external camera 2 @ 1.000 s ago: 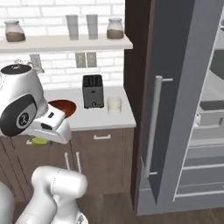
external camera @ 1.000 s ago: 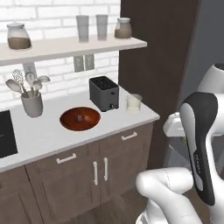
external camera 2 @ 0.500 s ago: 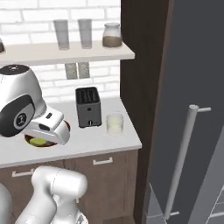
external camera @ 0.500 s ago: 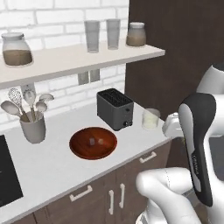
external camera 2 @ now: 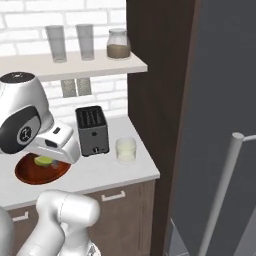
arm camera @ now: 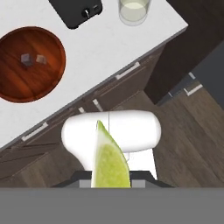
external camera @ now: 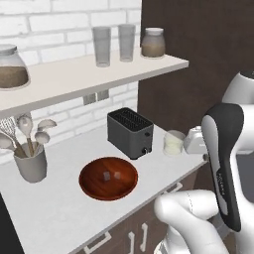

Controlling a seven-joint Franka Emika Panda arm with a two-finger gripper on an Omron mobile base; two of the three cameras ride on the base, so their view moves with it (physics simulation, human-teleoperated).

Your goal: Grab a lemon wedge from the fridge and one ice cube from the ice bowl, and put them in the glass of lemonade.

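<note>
My gripper (arm camera: 109, 179) is shut on the lemon wedge (arm camera: 108, 159), a pale yellow-green slice that stands up between the fingertips. From the right base view the wedge (external camera 2: 43, 161) hangs under the hand, held in front of the counter. The ice bowl (arm camera: 26, 83) is a reddish-brown wooden bowl holding two ice cubes (arm camera: 40, 58). It sits on the white counter (external camera: 59, 213), left of the toaster. The glass of lemonade (arm camera: 134, 9) stands right of the toaster near the counter's end, also seen as the tumbler (external camera: 173, 143). The grey fridge door (external camera 2: 220, 100) fills the right side.
A dark toaster (external camera: 130, 133) stands between bowl (external camera: 99, 191) and glass (external camera 2: 125, 150). A utensil cup (external camera: 31, 166) sits at the left. The shelf (external camera: 99, 74) above carries two tall grey glasses and lidded jars. A dark brown cabinet wall (external camera 2: 155, 75) borders the counter. The fridge handle (external camera 2: 220, 195) juts close by.
The whole picture has shifted and grown, so the base has driven closer to the counter. The gripper stays shut on the lemon wedge.
</note>
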